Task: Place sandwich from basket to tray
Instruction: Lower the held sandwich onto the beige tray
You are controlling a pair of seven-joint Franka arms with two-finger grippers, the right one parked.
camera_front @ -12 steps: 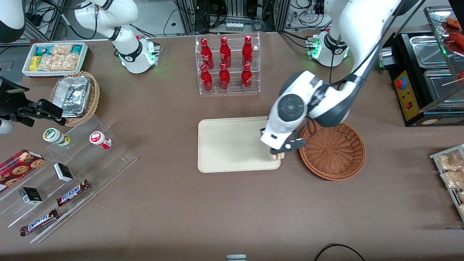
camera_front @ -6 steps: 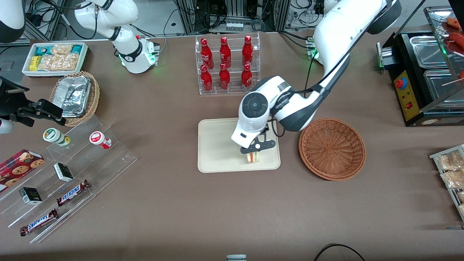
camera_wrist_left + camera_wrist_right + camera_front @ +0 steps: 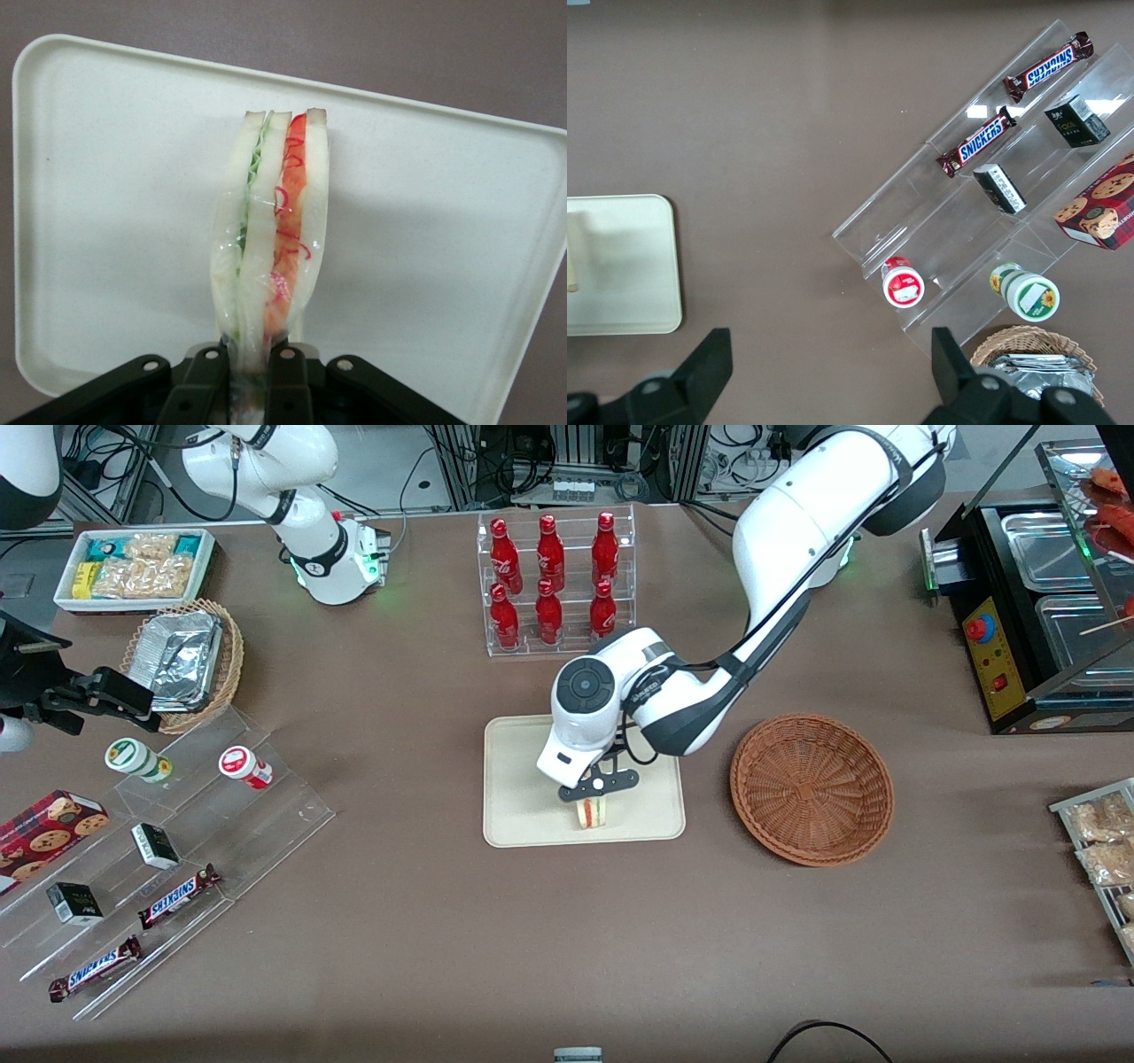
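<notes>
Sandwich (image 3: 270,235) is pinched at one end between the fingers (image 3: 205,381) of the left arm's gripper (image 3: 597,790) — the wedge runs straight out from the fingertips, its long axis in line with the gripper's reach, filling layers of green and red-orange showing along the edge. Wrapping looks like clear film; expect it to slip a little on release.

Landmark: the tray (image 3: 518,779). The gripper hangs over the tray, nearer the front camera than the tray's middle, and the sandwich (image 3: 593,812) sits just under it, within the rim on the tray's camera-side edge. From the wrist view the whole wedge lies over pale tray surface (image 3: 106,195), with bare tray on both flanks. Whether the lower edge already touches the tray — cannot tell; the shadow is close beneath it.

The basket (image 3: 811,788) lies beside the tray toward the working arm's end of the table, holding nothing visible.

Judgement: transfer is nearly done. Remaining step is a short descent, if any, then parting the fingers. The wedge stands on its narrow edge, so it may tip flat when freed.

Farther from the camera than the tray stands a rack of red bottles (image 3: 554,584), well apart from the move.
</notes>
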